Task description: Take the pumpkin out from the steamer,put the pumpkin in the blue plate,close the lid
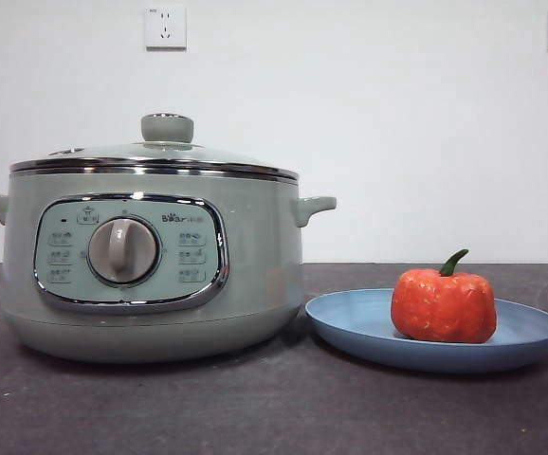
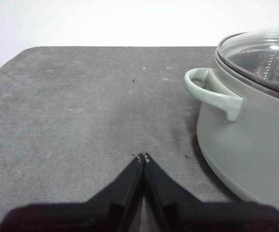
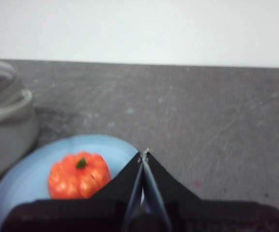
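Resting upright on the blue plate [image 1: 350, 327] beside the steamer [image 1: 255, 265], the pumpkin [image 1: 443, 305] looks light, rigid, best pinched across its ribs. The lid [image 1: 151, 156] is seated. Both grippers' jaws are closed, empty.

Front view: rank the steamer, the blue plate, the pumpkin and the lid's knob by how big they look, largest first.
1. The steamer, by far the largest.
2. The blue plate, wide but shallow.
3. The pumpkin, sitting on the plate.
4. The lid knob, smallest.
All stand at a similar distance from the camera, so the order looks reliable.
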Motion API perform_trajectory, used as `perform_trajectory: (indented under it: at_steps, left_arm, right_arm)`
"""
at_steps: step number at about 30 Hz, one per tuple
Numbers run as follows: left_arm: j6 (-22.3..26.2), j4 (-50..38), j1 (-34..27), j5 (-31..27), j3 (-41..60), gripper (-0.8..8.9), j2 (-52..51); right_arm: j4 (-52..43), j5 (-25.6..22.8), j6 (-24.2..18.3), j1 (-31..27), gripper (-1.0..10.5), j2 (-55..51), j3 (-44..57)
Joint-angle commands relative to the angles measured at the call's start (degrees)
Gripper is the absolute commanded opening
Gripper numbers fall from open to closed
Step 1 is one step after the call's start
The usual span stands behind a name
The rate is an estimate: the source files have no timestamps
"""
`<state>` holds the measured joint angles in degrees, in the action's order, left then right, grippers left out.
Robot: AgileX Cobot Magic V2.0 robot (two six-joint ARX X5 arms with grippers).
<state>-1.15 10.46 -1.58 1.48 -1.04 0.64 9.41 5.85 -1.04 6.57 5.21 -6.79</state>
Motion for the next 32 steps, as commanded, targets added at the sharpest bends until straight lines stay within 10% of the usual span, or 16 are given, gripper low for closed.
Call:
perform_trajectory:
  at_steps: [1,32]
  left_arm:
    - [-0.37,-0.11,-0.24,0.15,0.90,-0.03,-0.04]
    - [-0.37,-0.11,-0.24,0.15,0.90,-0.03,-0.04]
  right_arm:
    - [-1.62,-0.04,1.36,-0.46,0.0,-1.40,4.07]
    - [0.50,-0.20,3.65,-0.50,0.0,-4.31,6.36]
